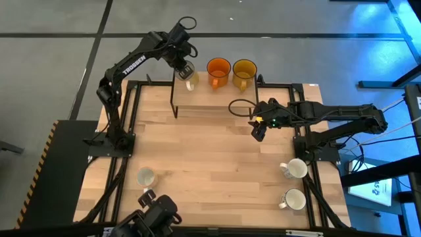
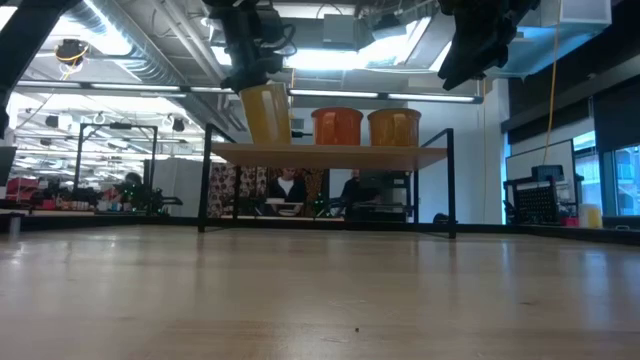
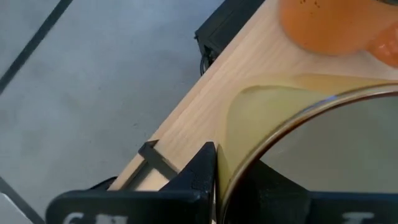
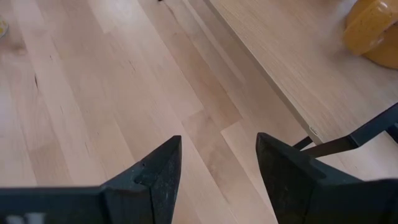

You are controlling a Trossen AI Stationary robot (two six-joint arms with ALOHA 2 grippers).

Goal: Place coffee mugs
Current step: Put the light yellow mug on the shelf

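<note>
A raised wooden shelf (image 1: 217, 95) stands at the table's far edge. An orange mug (image 1: 218, 71) and an amber-yellow mug (image 1: 244, 71) sit on it side by side, also seen as the orange mug (image 2: 337, 125) and the amber mug (image 2: 393, 126). My left gripper (image 1: 185, 68) is shut on a cream mug (image 2: 265, 112) at the shelf's left end, next to the orange mug (image 3: 329, 25). My right gripper (image 1: 258, 130) hangs open over the table, in front of the shelf's right end, touching nothing. Three white mugs rest on the table: two near the right edge (image 1: 295, 169) (image 1: 294, 199) and one at the near left (image 1: 145, 176). My left gripper pinches the cream mug's wall at the rim (image 3: 227, 168), with one finger (image 3: 202, 177) outside and the other (image 3: 267, 190) inside the cup. The fingers come from above, pointing down. The mug stands nearly upright, its base at the shelf top (image 2: 262, 146); whether it rests there I cannot tell.
The shelf stands on thin black legs (image 2: 207, 180) with open space beneath. Black frame rails (image 1: 131, 118) run along the table's left and right sides. The middle of the wooden table (image 1: 210, 151) is bare. People sit in the room beyond (image 2: 288, 188).
</note>
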